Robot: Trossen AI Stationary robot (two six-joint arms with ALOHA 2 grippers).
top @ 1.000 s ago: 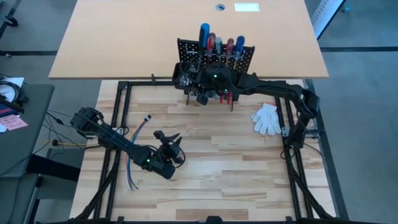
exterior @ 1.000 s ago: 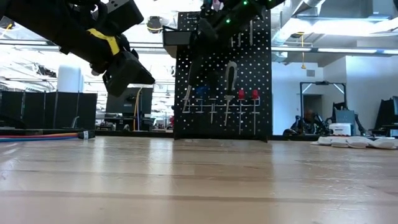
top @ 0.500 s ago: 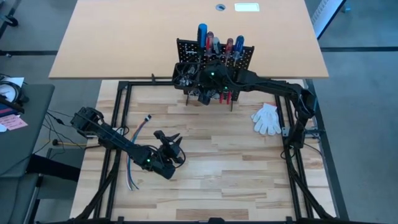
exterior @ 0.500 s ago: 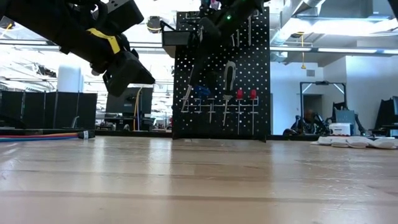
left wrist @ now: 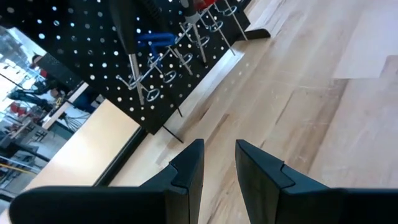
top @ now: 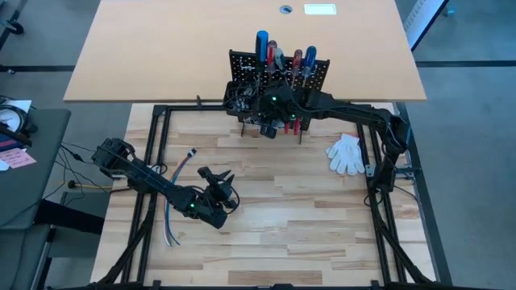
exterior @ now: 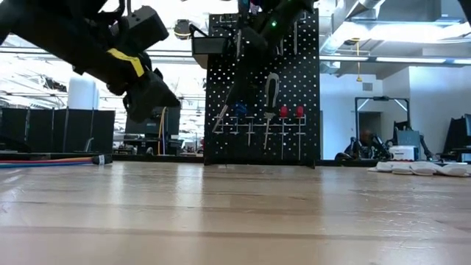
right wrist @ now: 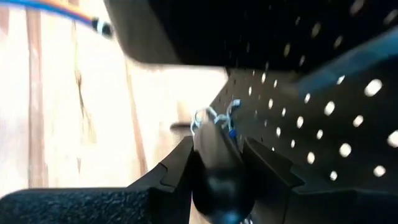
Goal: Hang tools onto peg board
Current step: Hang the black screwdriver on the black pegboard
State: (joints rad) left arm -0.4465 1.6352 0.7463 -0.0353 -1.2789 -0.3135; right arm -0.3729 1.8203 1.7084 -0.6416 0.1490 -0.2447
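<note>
Black-handled tool (right wrist: 214, 163) clamped in right gripper (top: 270, 121), at peg board (top: 314, 72)

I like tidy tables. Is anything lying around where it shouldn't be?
Yes. A white glove lies on the table's right side and a bundle of loose cables on its left. Neither is a tool, and both sit away from the peg board.

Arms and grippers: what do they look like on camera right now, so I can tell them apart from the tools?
Both arms are dark, jointed links. The left arm carries a yellow band near its wrist. The left gripper has two flat, angular black fingers. A small green light glows on each arm's wrist housing. The right gripper has matching black fingers.
</note>
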